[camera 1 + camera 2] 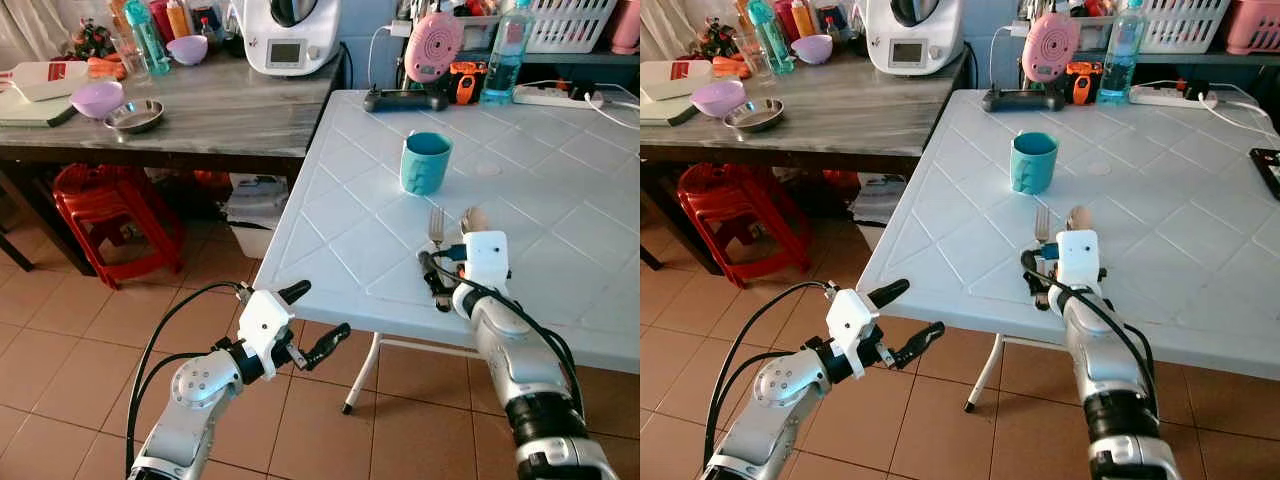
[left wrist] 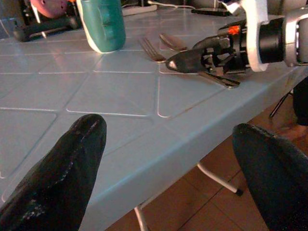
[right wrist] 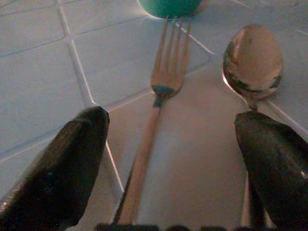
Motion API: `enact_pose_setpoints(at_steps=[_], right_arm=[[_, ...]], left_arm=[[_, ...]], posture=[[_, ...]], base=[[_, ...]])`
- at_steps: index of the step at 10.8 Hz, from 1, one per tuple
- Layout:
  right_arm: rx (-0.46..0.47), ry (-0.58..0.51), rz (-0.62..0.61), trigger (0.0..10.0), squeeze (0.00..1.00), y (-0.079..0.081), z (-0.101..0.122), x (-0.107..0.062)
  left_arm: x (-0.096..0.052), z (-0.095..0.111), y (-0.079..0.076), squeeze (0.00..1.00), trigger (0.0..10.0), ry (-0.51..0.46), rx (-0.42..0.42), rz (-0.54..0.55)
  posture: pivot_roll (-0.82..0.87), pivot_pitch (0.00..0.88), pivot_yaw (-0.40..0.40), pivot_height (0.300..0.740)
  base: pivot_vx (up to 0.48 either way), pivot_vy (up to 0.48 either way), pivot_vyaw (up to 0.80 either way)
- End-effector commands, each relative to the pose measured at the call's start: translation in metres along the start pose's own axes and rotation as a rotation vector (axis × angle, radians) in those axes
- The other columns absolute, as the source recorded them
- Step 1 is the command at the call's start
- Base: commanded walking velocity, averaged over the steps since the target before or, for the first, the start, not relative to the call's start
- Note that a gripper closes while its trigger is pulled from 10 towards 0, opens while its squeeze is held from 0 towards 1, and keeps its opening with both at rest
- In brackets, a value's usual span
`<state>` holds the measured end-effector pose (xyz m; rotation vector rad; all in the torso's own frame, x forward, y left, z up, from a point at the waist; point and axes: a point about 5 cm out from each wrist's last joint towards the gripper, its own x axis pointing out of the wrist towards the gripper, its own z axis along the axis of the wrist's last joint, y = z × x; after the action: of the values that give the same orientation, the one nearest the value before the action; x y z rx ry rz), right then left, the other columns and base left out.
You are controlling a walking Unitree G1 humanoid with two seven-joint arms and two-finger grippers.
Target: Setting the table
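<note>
Table (image 1: 520, 170): pale blue plastic, diamond-patterned top, robot standing at its near edge.

Cup (image 1: 425, 162): teal, upright, set in from the near edge, toward the table's left side.

Fork (image 3: 156, 103): lies flat near the near edge, tines toward the cup, just short of its base.

Spoon (image 3: 252, 65): lies flat just beside the fork, on its right, bowl away from the near edge.

Right gripper (image 1: 455, 268): low over the near edge, fingers spread apart, fork and spoon handles lying between them; nothing clasped.

Left gripper (image 1: 312, 320): off the table, slightly above table-top height, at its near left corner, fingers spread, empty.

Step in hand, as judged: cutlery placement beside the cup, either just laid down or about to be adjusted.

Next move, as judged: lift the right gripper straight clear without dragging either handle.

Far edge: water bottle (image 1: 505, 50), pink device (image 1: 433, 45), power strip (image 1: 555, 95).
</note>
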<state>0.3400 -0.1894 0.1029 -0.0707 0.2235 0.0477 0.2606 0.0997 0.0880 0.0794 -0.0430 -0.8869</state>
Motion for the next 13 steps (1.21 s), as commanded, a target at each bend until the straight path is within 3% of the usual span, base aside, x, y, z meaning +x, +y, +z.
enact_pose_setpoints(at_steps=[1,5,11,13], right_arm=[[0.004,0.002,0.025,10.0,0.0,0.005,0.002,0.002],[-0.021,0.053,0.032,10.0,0.0,0.01,-0.005,-0.008],[0.007,-0.02,-0.015,10.0,0.0,0.003,0.023,-0.021],[0.008,-0.022,-0.021,10.0,0.0,0.004,0.024,-0.011]], left_arm=[[0.0,0.002,0.002,0.0,10.0,0.002,0.013,-0.005],[-0.003,0.002,0.003,0.0,10.0,0.005,0.018,0.003],[0.0,0.003,0.003,0.0,10.0,0.007,0.014,-0.009],[0.001,0.002,0.003,0.0,10.0,0.009,0.013,-0.013]], posture=[[0.06,0.058,0.091,0.74],[0.07,0.057,0.083,0.74],[0.06,0.049,0.091,0.74],[0.06,0.047,0.099,0.74]], base=[[0.0,0.0,0.0],[0.0,0.0,0.0],[0.0,0.0,0.0],[0.0,0.0,0.0]])
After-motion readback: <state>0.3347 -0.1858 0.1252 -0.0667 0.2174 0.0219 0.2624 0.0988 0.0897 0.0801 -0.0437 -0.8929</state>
